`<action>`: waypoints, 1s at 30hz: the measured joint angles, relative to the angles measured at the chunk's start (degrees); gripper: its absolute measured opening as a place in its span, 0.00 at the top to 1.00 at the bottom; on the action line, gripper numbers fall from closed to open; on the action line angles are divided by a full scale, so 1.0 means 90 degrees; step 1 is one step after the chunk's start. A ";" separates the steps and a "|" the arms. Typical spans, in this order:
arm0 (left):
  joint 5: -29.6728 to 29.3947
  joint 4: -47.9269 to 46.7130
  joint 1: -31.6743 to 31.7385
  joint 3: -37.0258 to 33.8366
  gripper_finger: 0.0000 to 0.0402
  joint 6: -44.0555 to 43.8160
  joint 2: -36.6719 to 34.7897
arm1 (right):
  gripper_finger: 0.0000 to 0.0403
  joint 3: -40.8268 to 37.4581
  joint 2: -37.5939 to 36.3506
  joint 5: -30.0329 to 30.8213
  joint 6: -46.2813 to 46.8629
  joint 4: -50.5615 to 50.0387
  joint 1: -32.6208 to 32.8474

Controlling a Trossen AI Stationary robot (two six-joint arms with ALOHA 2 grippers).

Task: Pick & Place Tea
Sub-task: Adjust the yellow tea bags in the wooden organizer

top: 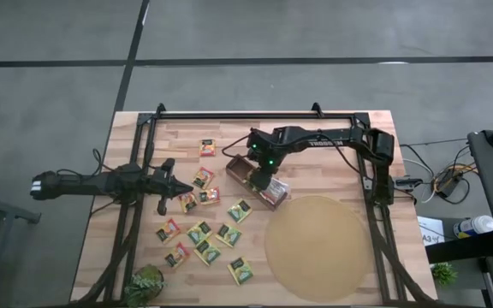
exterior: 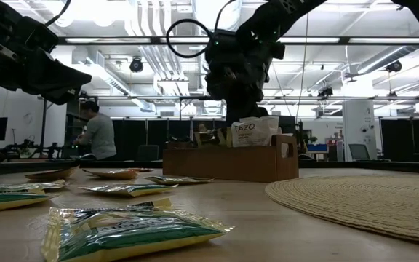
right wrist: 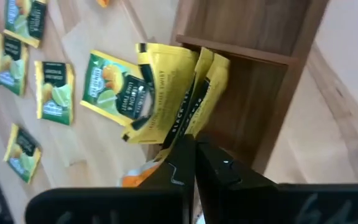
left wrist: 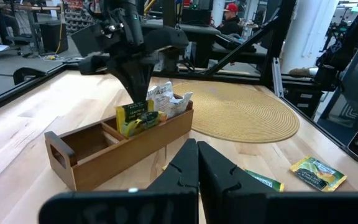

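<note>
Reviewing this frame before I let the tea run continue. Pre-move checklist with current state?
1. Right gripper just above the wooden box, shut: ok.
2. Yellow sachets standing in the middle compartment, but whether the fingers pinch one or have let go: cannot tell.
3. Left gripper shut, hovering over the table left of the box, holding nothing: ok.
4. Loose sachets on the table between the arms, not yet boxed: not ok.
5. Round mat beside the box, nothing on it: ok.
6. Person in the room behind, away from the table: ok.
</note>
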 joint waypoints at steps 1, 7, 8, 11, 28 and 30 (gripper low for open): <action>0.0000 0.0000 -0.0001 0.0001 1.00 0.0002 0.0002 | 0.98 0.0000 0.0000 -0.0023 0.0006 0.0030 0.0011; -0.0002 0.0000 -0.0001 0.0002 1.00 0.0002 0.0002 | 0.98 0.0000 0.0000 -0.0054 0.0117 0.0136 0.0120; -0.0002 0.0000 -0.0001 0.0000 1.00 -0.0001 0.0002 | 0.98 0.0000 0.0000 -0.0063 0.0119 0.0174 0.0141; 0.0001 0.0000 0.0001 0.0001 1.00 0.0002 0.0001 | 0.98 -0.0002 0.0000 -0.0146 0.0119 0.0226 0.0207; 0.0000 0.0000 0.0001 0.0002 1.00 0.0002 0.0002 | 0.98 -0.0006 -0.0048 -0.0232 0.0118 0.0244 0.0248; -0.0001 0.0000 0.0000 0.0002 1.00 0.0000 -0.0001 | 0.98 -0.0007 -0.0119 -0.0229 0.0117 0.0210 0.0248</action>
